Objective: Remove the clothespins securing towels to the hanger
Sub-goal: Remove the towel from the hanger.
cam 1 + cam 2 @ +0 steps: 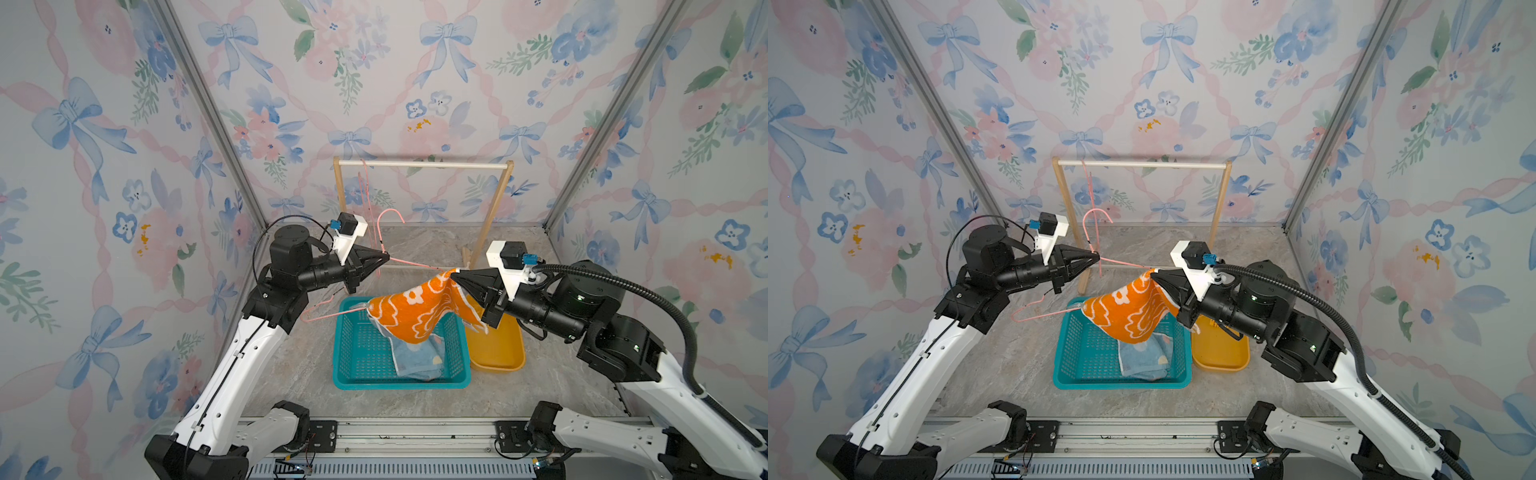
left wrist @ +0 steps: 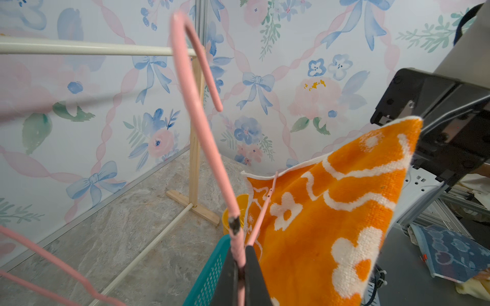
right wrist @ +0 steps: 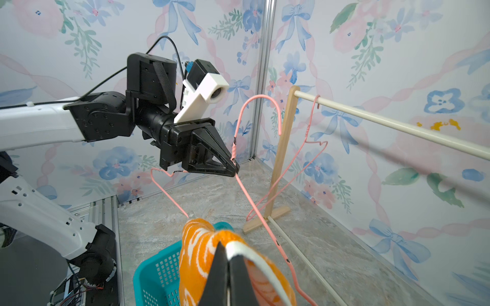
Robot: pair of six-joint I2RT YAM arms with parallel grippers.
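Both closed | left hand (image 1: 386, 257): pink hanger (image 2: 212, 153) (neck) | right hand (image 1: 457, 272): orange towel (image 1: 415, 316)

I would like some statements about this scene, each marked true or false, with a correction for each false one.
1. The left hand grips the pink hanger. True.
2. The right hand is open. False: it is shut on the orange towel.
3. The blue towel lies in the basket. True.
4. The rack holds no hanger. False: a second hanger hangs on it.
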